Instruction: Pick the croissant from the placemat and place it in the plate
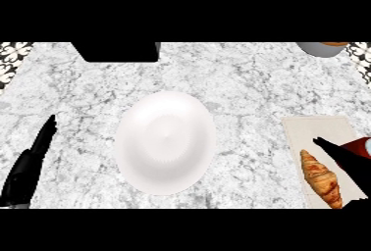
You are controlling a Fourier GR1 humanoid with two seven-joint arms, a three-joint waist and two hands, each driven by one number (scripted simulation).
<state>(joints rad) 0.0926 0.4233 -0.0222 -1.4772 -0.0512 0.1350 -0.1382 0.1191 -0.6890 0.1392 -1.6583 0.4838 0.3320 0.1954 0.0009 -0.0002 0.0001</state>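
- Head view: the croissant [322, 178] lies on the placemat [319, 128] at about 4 o'clock of the frame, its long axis running from upper left to lower right, untouched as far as I can tell.
- The plate [165, 142] sits at the centre of the surface [253, 83], at 9 o'clock of the croissant and well apart from it, holding nothing.
- The right robot hand [346, 158] hangs just beside the croissant at its 2 o'clock, fingers straight and pointing up-left, holding nothing; a reddish thing [361, 147] shows behind it, partly hidden.
- The left robot hand [33, 159] rests open at 8 o'clock of the frame, fingers up, holding nothing.
- The step in hand is, I judge, the reach for the grasp.
- To do it well, the right robot hand should shift toward 8 o'clock until it is over the pastry's thick middle, then turn so thumb and fingers span the short width, not the length.
- It should come down straight and close only when both sides are flanked; a slanted approach could push the croissant off the mat.
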